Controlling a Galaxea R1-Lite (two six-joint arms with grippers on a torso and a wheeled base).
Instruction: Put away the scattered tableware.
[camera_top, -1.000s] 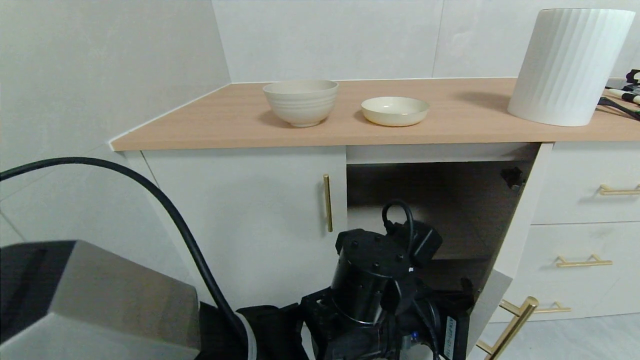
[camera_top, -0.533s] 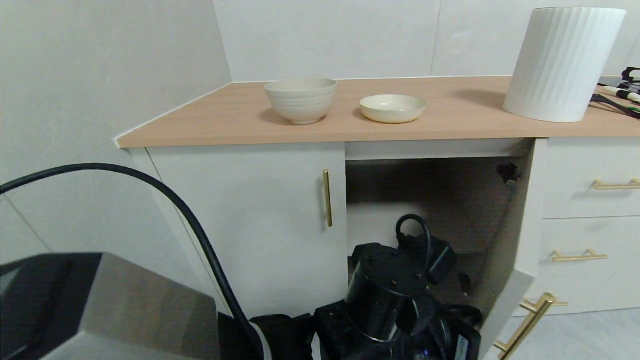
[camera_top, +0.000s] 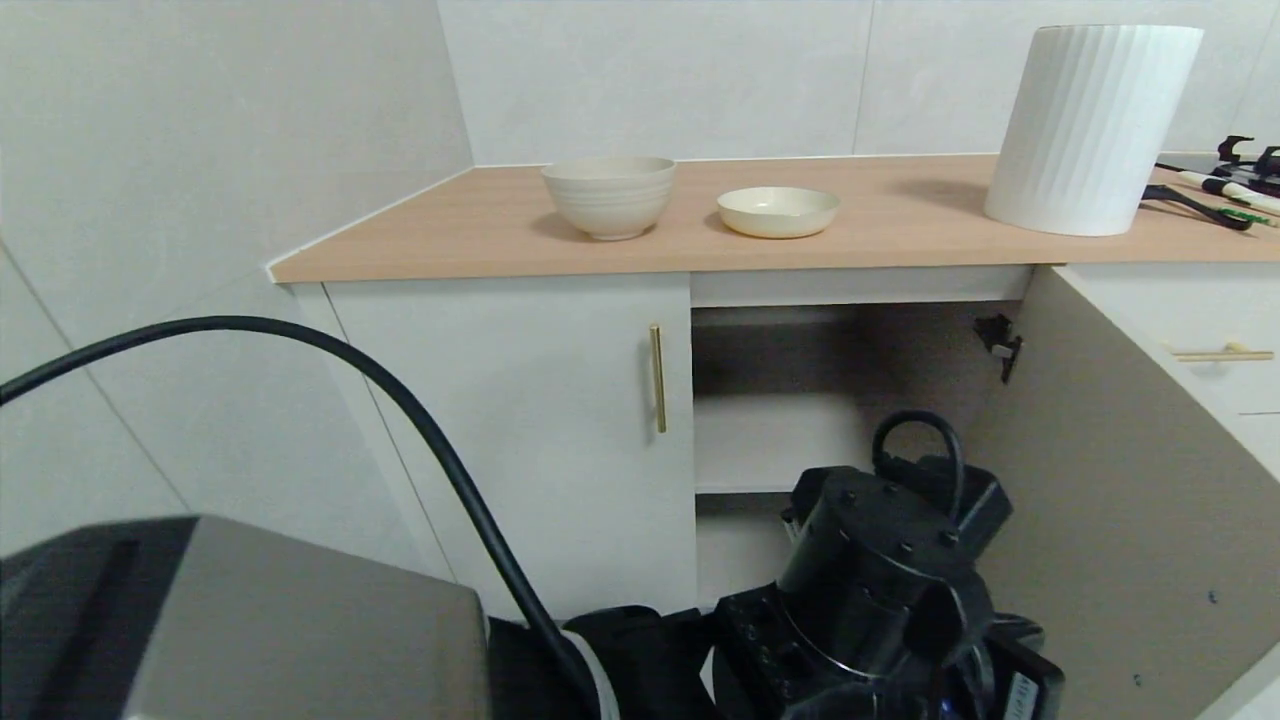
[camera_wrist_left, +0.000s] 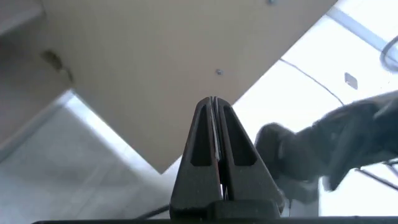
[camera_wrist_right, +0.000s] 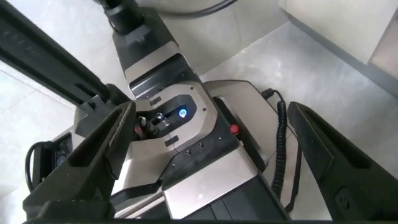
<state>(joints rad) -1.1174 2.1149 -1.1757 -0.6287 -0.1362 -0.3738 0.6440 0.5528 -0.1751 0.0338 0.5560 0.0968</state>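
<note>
The right-hand cabinet door (camera_top: 1130, 480) has swung much wider, so its plain inner face now stands open toward the robot. The head view itself has also shifted, so the small drift of the things on the table (camera_top: 450, 235) is the camera's and not theirs. A black arm (camera_top: 880, 570) has moved to the right and sits low in front of the open compartment.

Both pieces of tableware are on the table and neither is being touched. A ribbed bowl (camera_top: 609, 195) stands upright above the closed left door (camera_top: 520, 420), and a shallow dish (camera_top: 778, 211) lies near it, above the open compartment. A tall white ribbed container (camera_top: 1090, 130) stands well apart to the right, with some utensils (camera_top: 1205, 195) beyond it. Inside the cupboard a pale shelf (camera_top: 770, 440) shows.

The left hand (camera_wrist_left: 212, 102) has its fingers pressed together on nothing, close to a beige panel (camera_wrist_left: 155, 74). The right hand (camera_wrist_right: 210, 124) has its fingers spread wide and holds nothing.

The work appears to stand between opening the cupboard and the first pick. The likely trouble comes from the height gap. A hand rising from below could clip the table's front edge. The dish's low rim offers little to pinch and may slip. A bowl carried down could also strike the open door or the shelf's lip.
</note>
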